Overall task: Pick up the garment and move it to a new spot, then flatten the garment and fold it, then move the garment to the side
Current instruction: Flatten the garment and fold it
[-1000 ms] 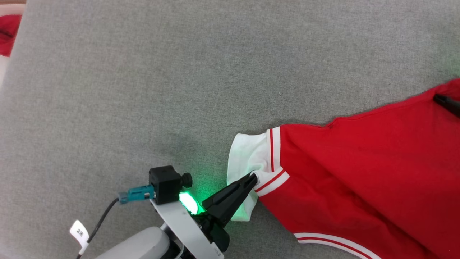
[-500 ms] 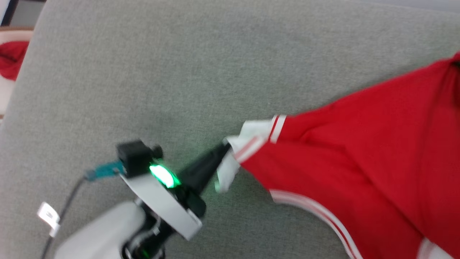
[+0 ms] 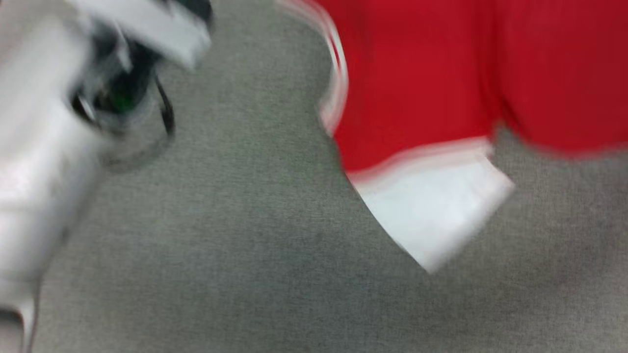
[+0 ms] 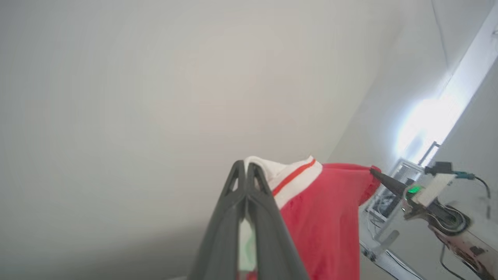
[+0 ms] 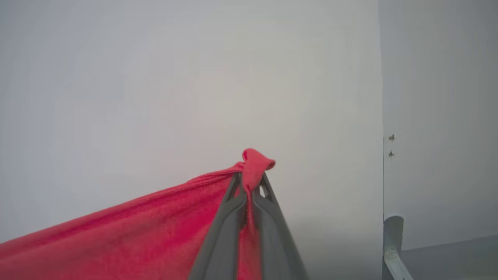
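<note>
Long dark grey tapered fingers [image 4: 227, 217] are seen; a green light [image 4: 414, 189], teal plug [image 4: 463, 175] and black cable [image 4: 483, 184] are mounted on a pale wrist [image 4: 432, 191]

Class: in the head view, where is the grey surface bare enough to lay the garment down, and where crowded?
Bare: the lower strip of the grey surface below the white panel, and the band between the pale forearm and the garment. Crowded: upper right, at the garment; upper left, at the forearm.

No text, label, brand or number can be read anywhere.
</note>
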Robot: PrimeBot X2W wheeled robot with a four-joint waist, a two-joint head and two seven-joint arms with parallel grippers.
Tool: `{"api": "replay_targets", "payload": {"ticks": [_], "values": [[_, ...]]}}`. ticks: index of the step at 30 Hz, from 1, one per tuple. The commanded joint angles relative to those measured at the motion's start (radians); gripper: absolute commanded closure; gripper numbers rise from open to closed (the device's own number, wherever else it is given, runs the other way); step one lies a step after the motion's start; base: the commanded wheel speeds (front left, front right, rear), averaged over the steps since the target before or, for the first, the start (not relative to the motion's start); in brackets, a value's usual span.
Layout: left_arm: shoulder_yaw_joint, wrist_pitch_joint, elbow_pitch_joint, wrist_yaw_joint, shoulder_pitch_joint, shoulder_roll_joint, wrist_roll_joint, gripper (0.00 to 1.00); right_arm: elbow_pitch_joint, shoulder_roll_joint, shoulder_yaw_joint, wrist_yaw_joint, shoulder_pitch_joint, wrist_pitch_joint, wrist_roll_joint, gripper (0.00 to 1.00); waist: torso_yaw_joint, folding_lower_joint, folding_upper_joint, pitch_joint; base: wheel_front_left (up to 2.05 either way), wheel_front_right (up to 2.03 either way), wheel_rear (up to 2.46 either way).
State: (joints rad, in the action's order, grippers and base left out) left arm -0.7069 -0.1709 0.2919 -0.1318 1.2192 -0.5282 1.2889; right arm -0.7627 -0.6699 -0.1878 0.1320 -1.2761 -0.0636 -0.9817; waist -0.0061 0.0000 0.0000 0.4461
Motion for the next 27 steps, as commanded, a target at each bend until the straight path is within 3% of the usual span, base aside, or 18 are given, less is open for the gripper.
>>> {"api": "replay_targets", "payload": {"ticks": [1,8,13,20,27], "values": [[0.027,-0.006,0.054,0.002,0.071,0.008,0.001,1.0,-0.029,-0.005,0.032,-0.003,-0.051,0.027,0.013,1.0,-0.038,0.0,0.0,0.056,0.0,0.0,0.0],[0.089,-0.041,0.301,0.003,0.424,0.083,-0.019,1.0,-0.137,0.03,0.1,-0.006,-0.279,0.118,0.055,1.0,-0.073,0.0,0.0,0.118,0.0,0.0,0.0],[0.08,-0.061,0.363,0.003,0.508,0.116,-0.011,1.0,-0.177,0.055,0.093,-0.006,-0.329,0.126,0.073,1.0,-0.076,0.0,0.0,0.132,0.0,0.0,0.0],[0.01,-0.072,0.288,0.002,0.389,0.125,0.067,1.0,-0.143,0.057,0.035,-0.002,-0.231,0.067,0.035,1.0,-0.061,0.0,0.0,0.147,0.0,0.0,0.0],[-0.085,-0.087,0.078,0.002,0.131,0.05,0.115,1.0,0.027,-0.007,-0.049,-0.002,0.012,0.007,-0.05,1.0,-0.05,0.0,0.0,0.133,0.0,0.0,0.0]]}}
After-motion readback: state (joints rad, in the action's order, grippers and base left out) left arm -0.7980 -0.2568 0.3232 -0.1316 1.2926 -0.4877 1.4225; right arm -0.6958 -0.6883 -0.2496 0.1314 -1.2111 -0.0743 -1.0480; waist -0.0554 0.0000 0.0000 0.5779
